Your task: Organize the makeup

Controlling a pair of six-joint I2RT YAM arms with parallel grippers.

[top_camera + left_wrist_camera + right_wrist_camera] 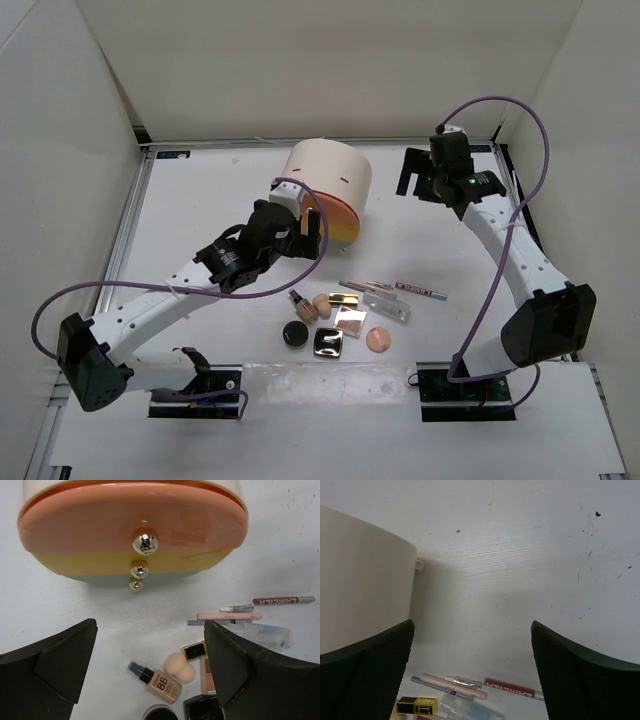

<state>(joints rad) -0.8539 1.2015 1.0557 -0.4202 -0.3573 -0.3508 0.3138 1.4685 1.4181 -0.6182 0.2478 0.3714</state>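
Bolted bases (195,392) are seen lowest in the top view. Just beyond them the makeup (345,312) is clustered on the bench (200,200). The left hand (308,222) is held spread before the drawer unit (330,185), and the right hand (412,180), likewise spread, is well apart.

From the left wrist, the beige sponges (180,666) are judged soft and light, and the shiny compacts (195,651) slippery, best pinched across their edges.

From the right wrist, slim pencils (450,685) are seen. Rolling is likely, so a mid-length pinch is advised.

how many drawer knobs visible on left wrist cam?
3, in a vertical line: top knob on the peach drawer, middle knob on the yellow drawer, bottom knob on the grey drawer.
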